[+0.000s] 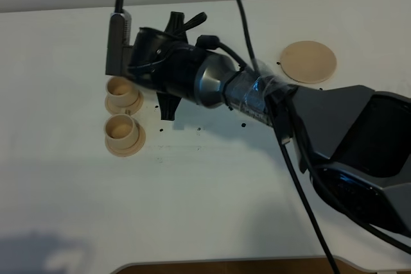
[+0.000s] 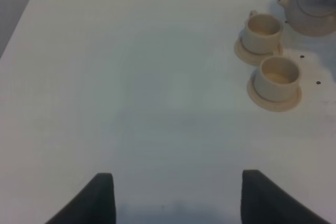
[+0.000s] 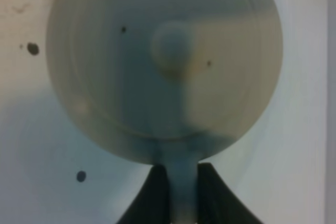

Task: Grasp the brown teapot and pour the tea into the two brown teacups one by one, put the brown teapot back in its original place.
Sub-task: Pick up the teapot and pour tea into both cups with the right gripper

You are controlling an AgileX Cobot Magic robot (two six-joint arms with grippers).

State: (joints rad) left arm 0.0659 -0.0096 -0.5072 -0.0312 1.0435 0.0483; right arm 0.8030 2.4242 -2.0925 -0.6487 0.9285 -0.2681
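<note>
The brown teapot (image 3: pixel 165 61) fills the right wrist view from above, knobbed lid up. My right gripper (image 3: pixel 184 184) is shut on its loop handle. In the left wrist view the teapot (image 2: pixel 315 3) sits just beyond the two brown teacups, its spout towards the farther teacup (image 2: pixel 261 31); the nearer teacup (image 2: pixel 276 78) is beside it. From the high camera my right arm (image 1: pixel 218 85) reaches across the table and hides the teapot; both teacups (image 1: pixel 122 93) (image 1: pixel 124 134) stand on saucers at its left end. The original place, a flat tan disc (image 1: pixel 309 61), lies bare at the back right. My left gripper (image 2: pixel 176 198) is open over bare table.
Small dark specks (image 1: pixel 199 129) dot the white table (image 1: pixel 212 210) near the teacups and under the arm. A black cable (image 1: pixel 302 184) trails from the right arm towards the front edge. The table's left edge (image 2: pixel 21 22) shows in the left wrist view.
</note>
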